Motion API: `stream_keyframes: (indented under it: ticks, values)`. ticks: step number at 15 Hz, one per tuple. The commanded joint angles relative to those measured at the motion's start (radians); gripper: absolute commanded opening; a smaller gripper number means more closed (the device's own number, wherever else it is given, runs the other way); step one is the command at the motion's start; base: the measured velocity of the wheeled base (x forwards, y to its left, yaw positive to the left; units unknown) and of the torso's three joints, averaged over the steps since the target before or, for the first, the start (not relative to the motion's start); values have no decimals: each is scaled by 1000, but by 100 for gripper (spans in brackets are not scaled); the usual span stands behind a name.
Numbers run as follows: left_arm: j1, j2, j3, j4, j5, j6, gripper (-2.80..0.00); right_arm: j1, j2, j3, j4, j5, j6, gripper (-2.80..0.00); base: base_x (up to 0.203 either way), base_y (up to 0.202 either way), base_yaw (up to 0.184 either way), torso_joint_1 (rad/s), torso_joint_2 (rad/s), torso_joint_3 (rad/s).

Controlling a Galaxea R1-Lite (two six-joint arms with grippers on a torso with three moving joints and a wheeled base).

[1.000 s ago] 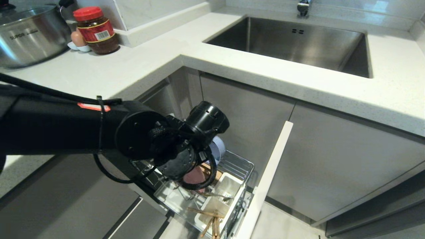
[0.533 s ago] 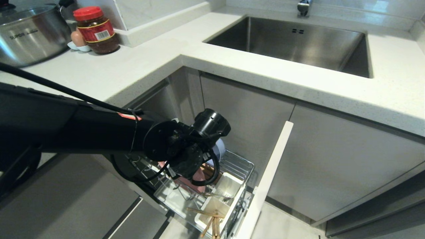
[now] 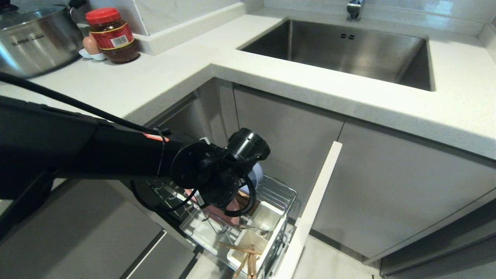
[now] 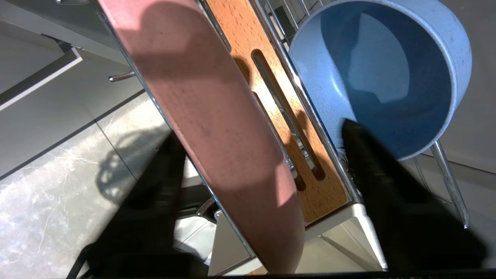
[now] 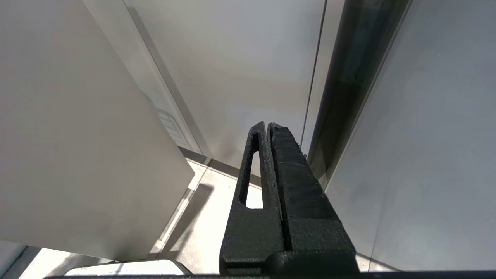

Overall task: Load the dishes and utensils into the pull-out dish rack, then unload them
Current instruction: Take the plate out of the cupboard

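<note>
The left hand [image 4: 263, 143] has been lowered into the pull-out dish rack [image 3: 285, 195] and is spread open astride the upright pink plate [image 4: 217, 128], not yet gripped; the blue bowl [image 4: 387, 73] stands just beside it, so unloading appears begun; the right hand [image 5: 271, 130] is parked closed

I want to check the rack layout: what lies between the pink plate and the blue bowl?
In the left wrist view, the slotted wooden board lies between pink plate and blue bowl.
</note>
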Motion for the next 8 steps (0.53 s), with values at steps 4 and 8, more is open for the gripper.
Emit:
stream_keyframes:
  ticks: [4,8]
  values:
    - [-10,-16,-2,6,6,-7,-280,0,-2,0,0,0,1,-280,0,0,0,0,0,0]
    - [-19,-19,-2,8,7,-12,-280,0,-2,0,0,0,1,-280,0,0,0,0,0,0]
